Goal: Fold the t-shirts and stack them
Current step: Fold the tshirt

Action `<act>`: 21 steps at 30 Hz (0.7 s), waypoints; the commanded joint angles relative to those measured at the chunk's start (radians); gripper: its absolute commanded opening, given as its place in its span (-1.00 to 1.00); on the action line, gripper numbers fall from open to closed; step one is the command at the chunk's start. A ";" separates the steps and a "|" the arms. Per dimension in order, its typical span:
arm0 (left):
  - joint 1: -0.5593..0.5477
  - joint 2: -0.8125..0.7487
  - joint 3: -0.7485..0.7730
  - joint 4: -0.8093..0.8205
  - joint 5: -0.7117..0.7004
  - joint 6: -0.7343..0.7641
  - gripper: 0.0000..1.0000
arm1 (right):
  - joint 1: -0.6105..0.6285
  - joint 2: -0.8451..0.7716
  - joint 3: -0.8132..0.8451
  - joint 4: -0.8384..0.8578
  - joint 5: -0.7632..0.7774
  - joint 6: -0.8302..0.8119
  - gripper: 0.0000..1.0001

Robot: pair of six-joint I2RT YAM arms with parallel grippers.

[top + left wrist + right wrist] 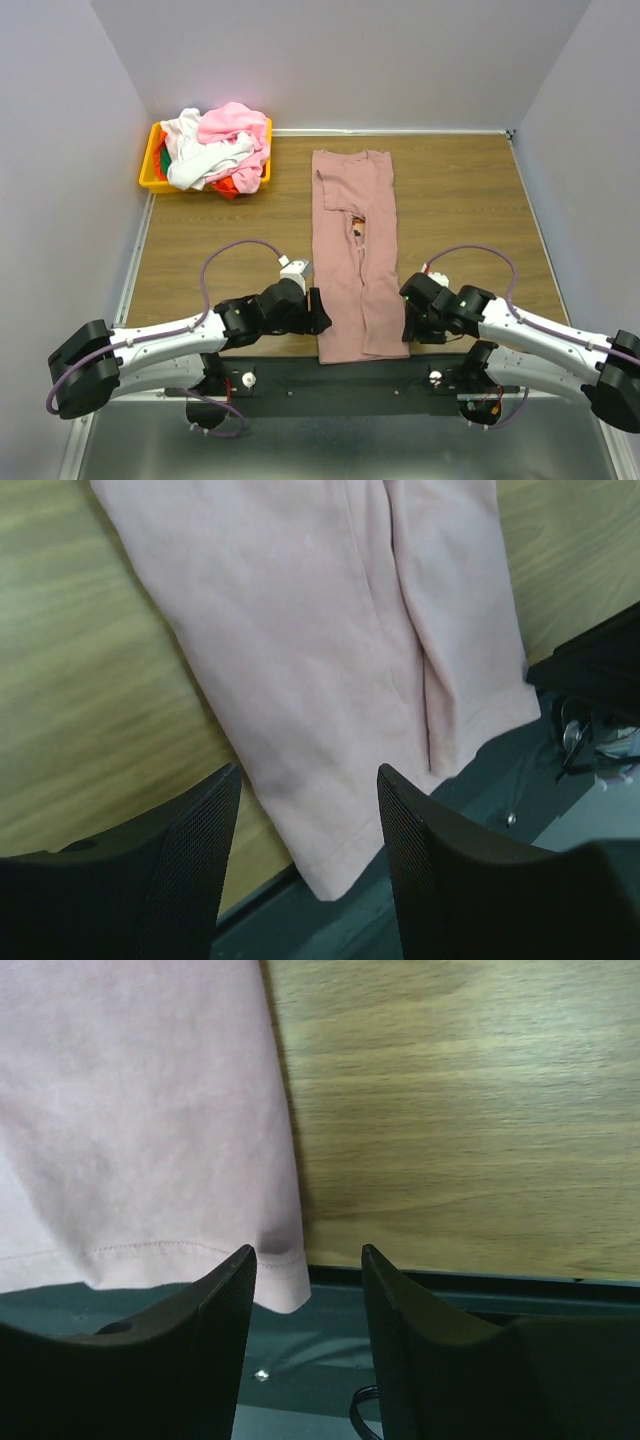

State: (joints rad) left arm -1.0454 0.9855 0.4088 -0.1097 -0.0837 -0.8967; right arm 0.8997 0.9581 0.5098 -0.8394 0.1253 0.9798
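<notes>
A dusty mauve-pink t-shirt point(355, 260) lies in the middle of the wooden table, folded lengthwise into a long narrow strip with its collar at the far end. A small print shows through the gap at its centre. My left gripper point(318, 312) is open at the near left corner of the hem, and in the left wrist view that gripper point(308, 772) straddles the corner of the cloth point(320, 630). My right gripper point(408, 318) is open at the near right corner. Seen from the right wrist, that gripper point(308, 1252) has its left finger over the hem point(140, 1110). More t-shirts point(220, 145) are heaped at the back left.
A yellow bin point(150, 172) at the back left corner holds the heap of pink, white, red-orange and green cloth. The shirt's hem hangs over the wood's near edge onto the dark base strip point(330, 378). Grey walls enclose the table on three sides.
</notes>
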 commanded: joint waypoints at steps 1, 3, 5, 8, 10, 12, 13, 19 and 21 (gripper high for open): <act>-0.062 0.005 -0.027 -0.024 -0.039 -0.099 0.30 | 0.005 -0.036 -0.008 0.016 -0.044 0.028 0.05; -0.082 0.007 -0.030 -0.027 -0.047 -0.128 0.30 | 0.007 -0.050 -0.010 0.019 -0.050 0.023 0.03; -0.108 0.005 -0.034 -0.030 -0.056 -0.154 0.29 | 0.005 -0.048 -0.020 0.026 -0.068 0.019 -0.01; -0.126 0.002 -0.038 -0.042 -0.062 -0.177 0.30 | 0.008 -0.035 -0.046 0.046 -0.102 0.010 -0.07; -0.133 0.001 -0.042 -0.054 -0.068 -0.186 0.30 | 0.008 -0.027 -0.065 0.063 -0.113 0.010 -0.10; -0.142 -0.001 -0.045 -0.062 -0.071 -0.199 0.29 | 0.008 -0.027 -0.074 0.065 -0.115 0.008 -0.15; -0.145 -0.001 -0.051 -0.065 -0.071 -0.203 0.30 | 0.008 -0.032 -0.077 0.066 -0.116 0.010 -0.18; -0.157 -0.005 -0.071 -0.065 -0.062 -0.225 0.29 | 0.008 -0.053 -0.093 0.068 -0.119 0.010 -0.46; -0.160 -0.005 -0.076 -0.065 -0.064 -0.229 0.25 | 0.008 -0.050 -0.099 0.074 -0.119 0.007 -0.58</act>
State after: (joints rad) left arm -1.1934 0.9882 0.3508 -0.1635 -0.1093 -1.0943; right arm 0.9024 0.9176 0.4332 -0.7853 0.0235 0.9871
